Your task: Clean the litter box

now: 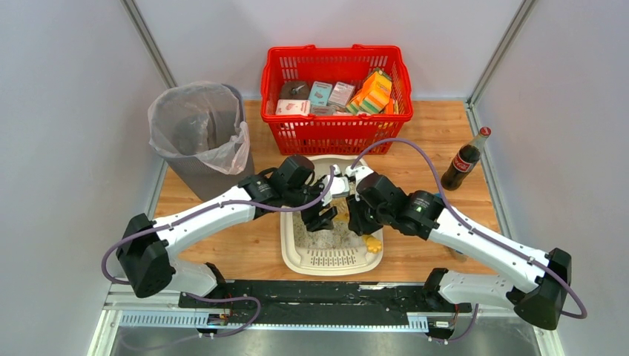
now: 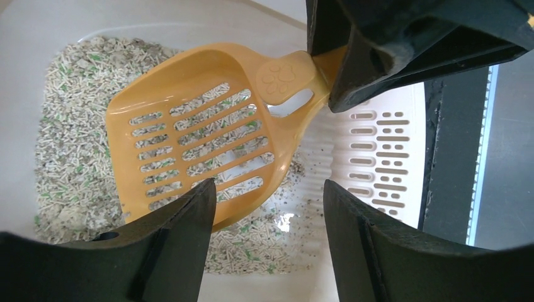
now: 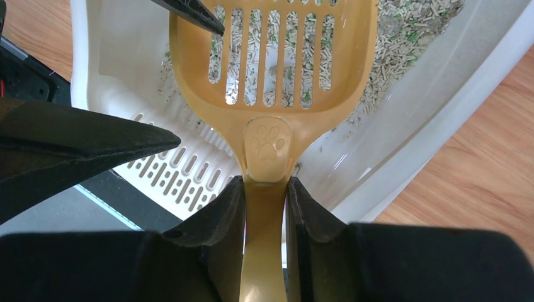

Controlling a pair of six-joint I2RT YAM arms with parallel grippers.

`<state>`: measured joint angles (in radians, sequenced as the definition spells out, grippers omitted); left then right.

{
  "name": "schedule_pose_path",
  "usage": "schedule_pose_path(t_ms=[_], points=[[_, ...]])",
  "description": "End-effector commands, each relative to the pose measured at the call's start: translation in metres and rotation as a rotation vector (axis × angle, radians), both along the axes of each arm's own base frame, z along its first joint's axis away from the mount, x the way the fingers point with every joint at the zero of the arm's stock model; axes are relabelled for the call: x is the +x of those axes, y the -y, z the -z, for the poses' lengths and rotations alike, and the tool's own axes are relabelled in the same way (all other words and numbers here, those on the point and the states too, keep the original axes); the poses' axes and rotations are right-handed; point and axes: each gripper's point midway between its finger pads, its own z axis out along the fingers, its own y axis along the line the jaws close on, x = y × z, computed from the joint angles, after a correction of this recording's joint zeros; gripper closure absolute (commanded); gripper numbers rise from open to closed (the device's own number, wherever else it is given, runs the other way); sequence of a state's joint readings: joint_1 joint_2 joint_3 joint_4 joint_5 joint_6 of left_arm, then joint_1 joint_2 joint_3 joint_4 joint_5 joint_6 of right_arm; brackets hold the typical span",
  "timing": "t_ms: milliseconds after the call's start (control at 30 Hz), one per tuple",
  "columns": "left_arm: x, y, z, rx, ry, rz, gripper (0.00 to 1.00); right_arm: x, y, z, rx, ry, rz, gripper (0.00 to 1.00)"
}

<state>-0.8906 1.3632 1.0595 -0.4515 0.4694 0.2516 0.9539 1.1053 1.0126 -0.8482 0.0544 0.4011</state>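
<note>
Right claw (image 3: 265, 192) is pinching handle of yellow-orange slotted plastic scoop (image 2: 189, 119) inside cream-white rectangular plastic litter box (image 1: 295, 256); left claw (image 2: 269, 198) is hovering spread above it.

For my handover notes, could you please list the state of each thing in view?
litter box: holds granules
scoop: held by handle, bowl over granules
right gripper: shut on scoop
left gripper: open over scoop
bin: bag-lined, open
bottle: upright, capped
basket: holds boxes

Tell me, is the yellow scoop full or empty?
Empty: the scoop bowl is bare; litter shows only through its slots.
</note>
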Motion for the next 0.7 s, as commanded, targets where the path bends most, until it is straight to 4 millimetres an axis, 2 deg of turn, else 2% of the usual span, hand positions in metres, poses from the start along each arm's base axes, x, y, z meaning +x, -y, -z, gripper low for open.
schedule_pose_path(t_ms=[0, 67, 100, 200, 367, 600, 667], points=[[-0.003, 0.016, -0.018, -0.068, -0.023, 0.03, 0.31, 0.005, -0.008, -0.011, 0.061, 0.032, -0.002, 1.0], [-0.003, 0.018, -0.018, -0.07, -0.032, 0.031, 0.36, 0.005, -0.009, -0.012, 0.069, 0.034, 0.002, 1.0], [-0.003, 0.018, -0.018, -0.072, -0.038, 0.031, 0.43, 0.004, -0.008, -0.011, 0.069, 0.034, 0.0, 1.0], [-0.003, 0.02, -0.016, -0.064, -0.062, 0.021, 0.49, 0.005, -0.008, -0.013, 0.075, 0.042, 0.006, 1.0], [-0.004, 0.023, -0.012, -0.058, -0.097, 0.015, 0.48, 0.005, -0.01, -0.017, 0.097, 0.046, 0.006, 1.0], [-0.002, 0.025, -0.008, -0.049, -0.113, 0.004, 0.36, -0.001, -0.01, -0.018, 0.128, 0.042, -0.009, 1.0], [-0.003, 0.026, -0.006, -0.047, -0.122, 0.005, 0.36, -0.002, -0.009, -0.018, 0.129, 0.043, -0.011, 1.0]])
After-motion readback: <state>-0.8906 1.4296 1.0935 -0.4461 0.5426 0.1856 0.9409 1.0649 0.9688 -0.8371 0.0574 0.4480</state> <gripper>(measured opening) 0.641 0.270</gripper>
